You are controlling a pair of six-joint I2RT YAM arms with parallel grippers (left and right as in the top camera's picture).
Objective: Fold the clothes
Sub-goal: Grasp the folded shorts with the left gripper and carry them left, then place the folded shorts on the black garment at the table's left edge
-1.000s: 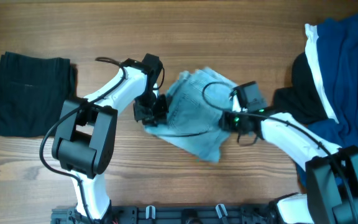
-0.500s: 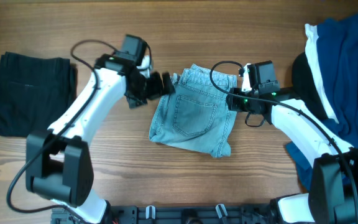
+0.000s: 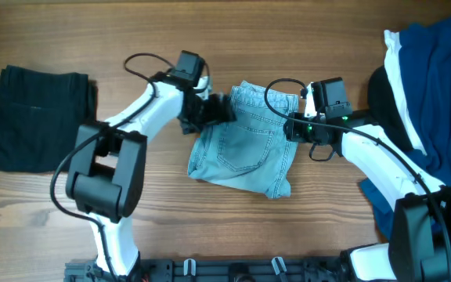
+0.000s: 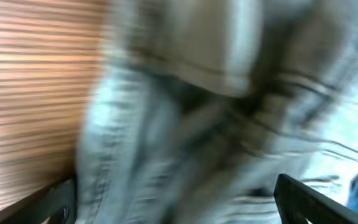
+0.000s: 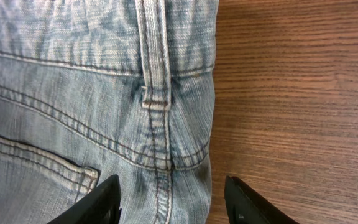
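Pale-blue denim shorts (image 3: 245, 149) lie spread flat mid-table, back pocket up, waistband toward the far side. My left gripper (image 3: 216, 110) hovers at their upper left edge. Its wrist view is blurred, filled with denim (image 4: 185, 112), and the fingers (image 4: 312, 202) stand wide apart, so it is open. My right gripper (image 3: 296, 129) is at the shorts' right edge, open. Its fingers (image 5: 101, 202) straddle the side seam (image 5: 160, 143) without pinching it. A black garment (image 3: 34, 117) lies folded at the far left.
A heap of dark-blue (image 3: 437, 78), white-edged and black (image 3: 382, 110) clothes fills the right end of the table. Bare wood (image 3: 210, 227) runs along the front, with a black rail (image 3: 233, 270) at the near edge.
The shorts were bunched between both grippers a second ago and now lie spread flat. The left gripper let go, swung left, then came back to the shorts' edge. The right jaws opened wider.
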